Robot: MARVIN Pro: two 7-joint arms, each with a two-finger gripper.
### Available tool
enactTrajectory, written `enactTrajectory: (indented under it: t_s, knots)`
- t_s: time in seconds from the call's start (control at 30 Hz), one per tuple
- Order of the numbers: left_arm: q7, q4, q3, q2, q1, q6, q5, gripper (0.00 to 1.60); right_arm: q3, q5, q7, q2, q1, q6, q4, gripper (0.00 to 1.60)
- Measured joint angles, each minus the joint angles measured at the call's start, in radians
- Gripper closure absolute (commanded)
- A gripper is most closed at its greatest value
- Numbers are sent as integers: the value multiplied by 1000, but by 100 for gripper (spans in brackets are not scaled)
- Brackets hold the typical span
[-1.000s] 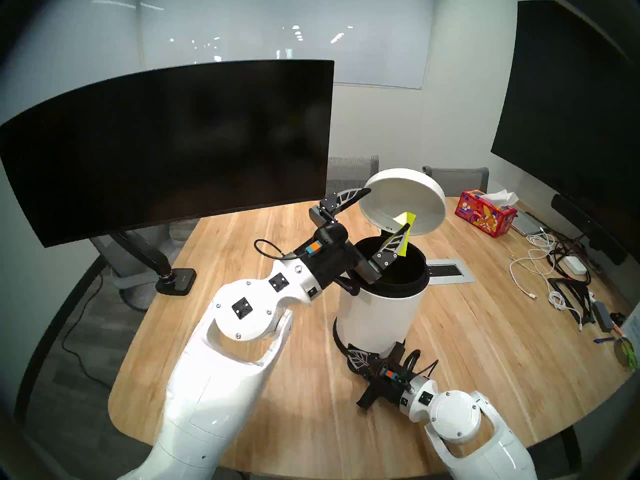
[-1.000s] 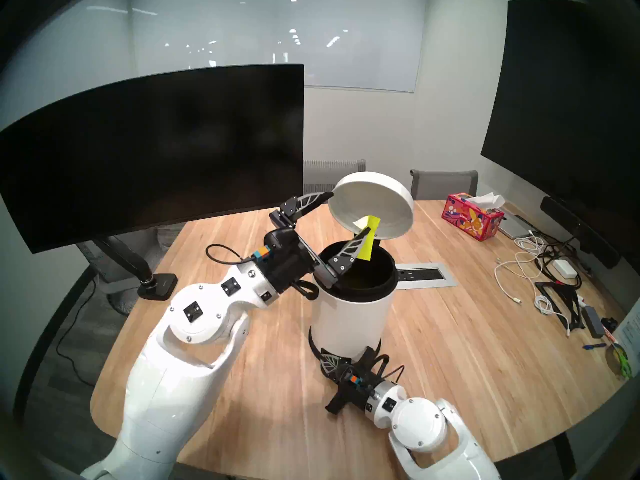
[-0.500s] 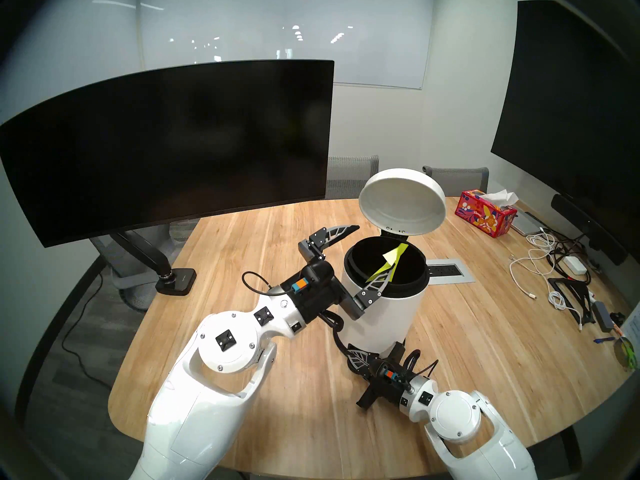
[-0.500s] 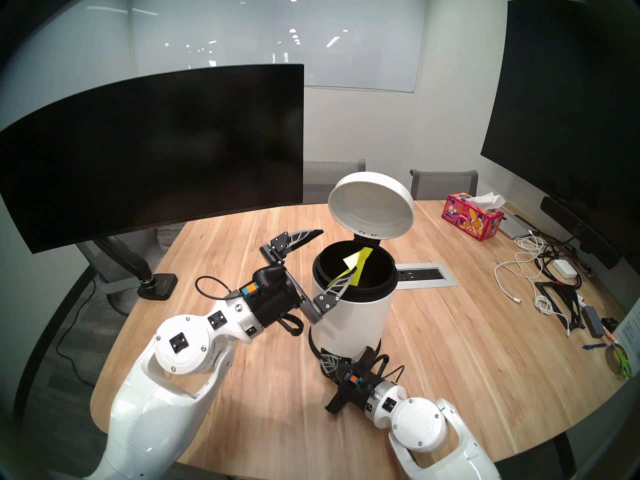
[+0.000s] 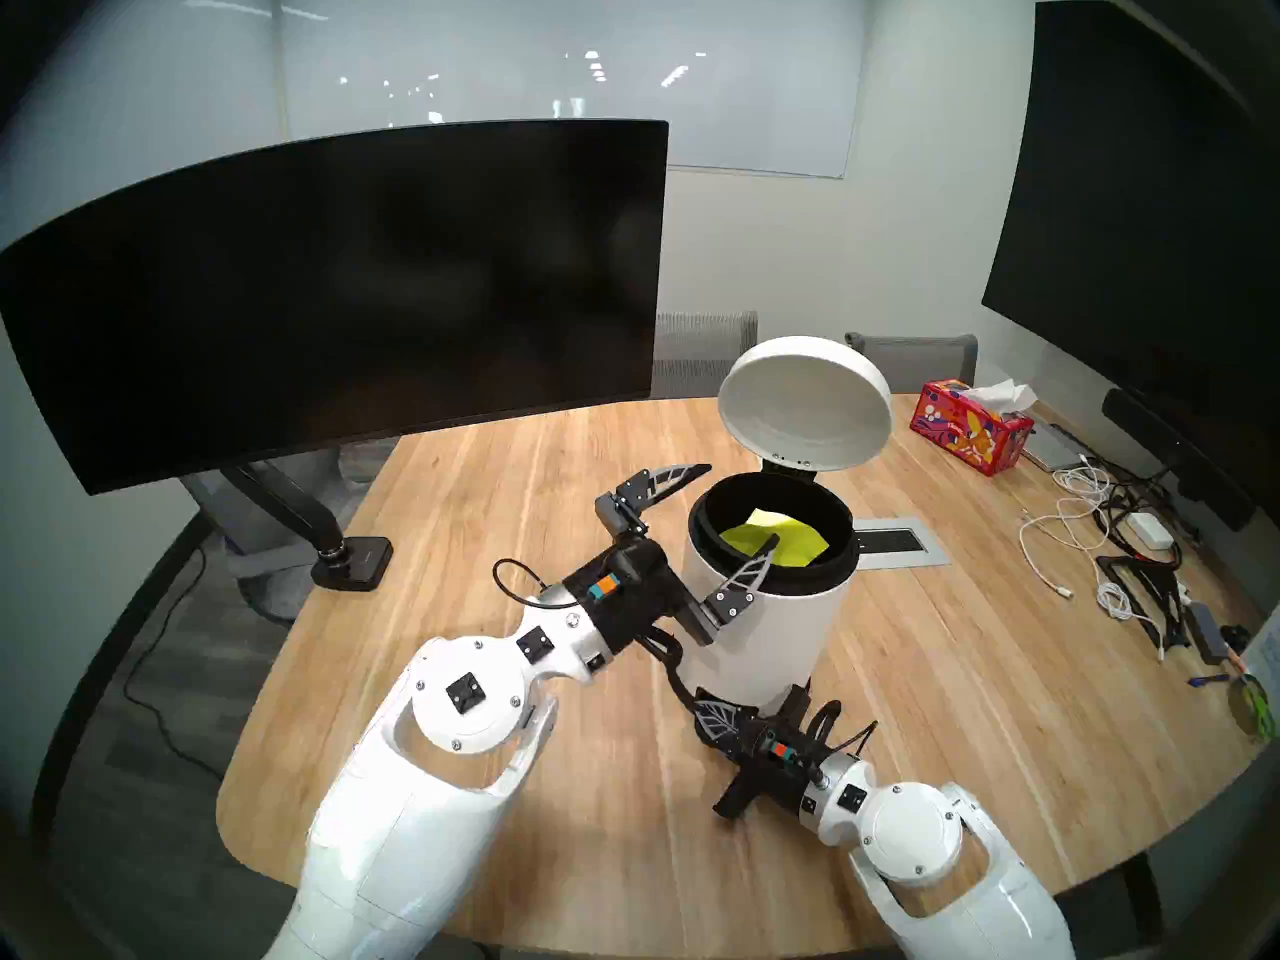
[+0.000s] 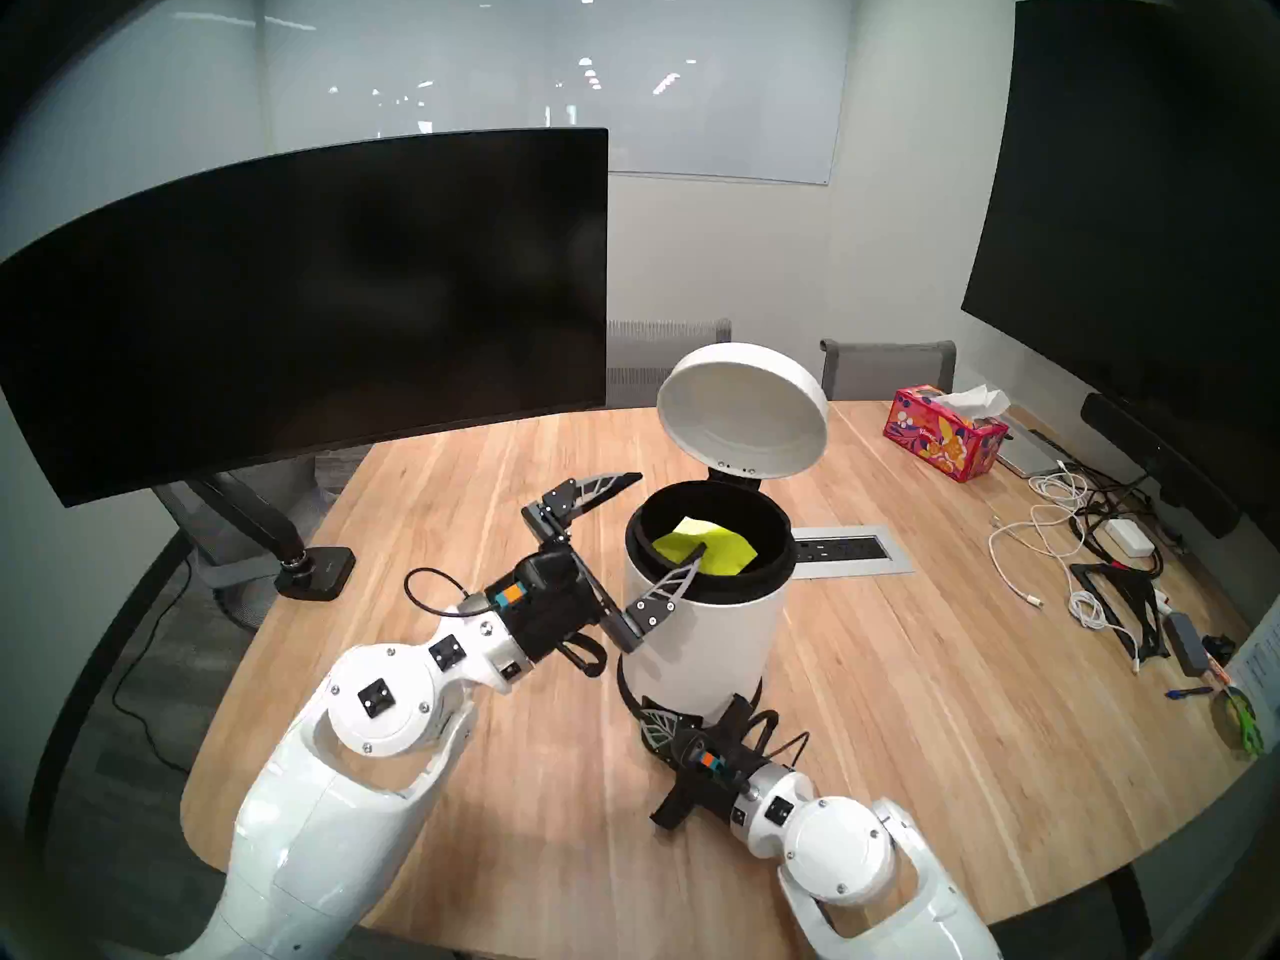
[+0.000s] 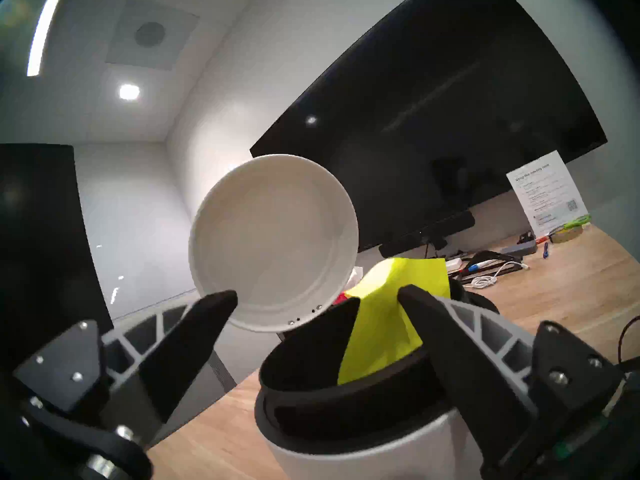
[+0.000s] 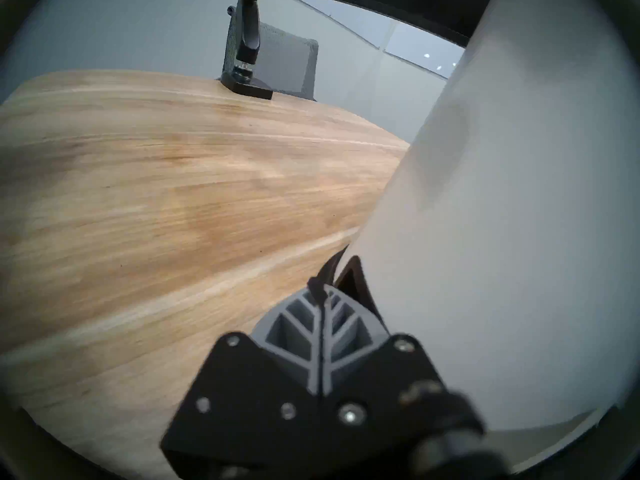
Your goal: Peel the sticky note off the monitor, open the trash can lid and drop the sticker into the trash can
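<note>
The white trash can (image 5: 762, 633) stands mid-table with its lid (image 5: 807, 404) tipped up and open. The yellow-green sticker (image 5: 776, 539) lies across the can's black mouth, touching the tip of one finger of my left gripper (image 5: 738, 507), which is open at the can's left rim. In the left wrist view the sticker (image 7: 388, 323) leans against the right finger, with the lid (image 7: 273, 240) above. I cannot tell if it still clings. My right gripper (image 5: 713, 713) is shut, pressed down at the can's base by the pedal (image 8: 353, 275). The monitor (image 5: 332, 293) is bare.
A second large dark screen (image 5: 1143, 210) stands at the right. A tissue box (image 5: 970, 429), tangled cables (image 5: 1108, 536) and a power outlet panel (image 5: 893, 543) lie right of the can. The monitor arm's base (image 5: 353, 560) sits at the table's left edge.
My open left gripper has come down and back from lid height to the can's rim. The sticker went from upright on the finger to lying in the can's mouth. The right arm has not moved.
</note>
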Motion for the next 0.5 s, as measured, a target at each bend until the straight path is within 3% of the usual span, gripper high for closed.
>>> enactTrajectory:
  t_s: [0.5]
  knots:
    - [-16,-92,2,-25,-66,89,-49,0,-1,0,2,4,-9,1,-8,160]
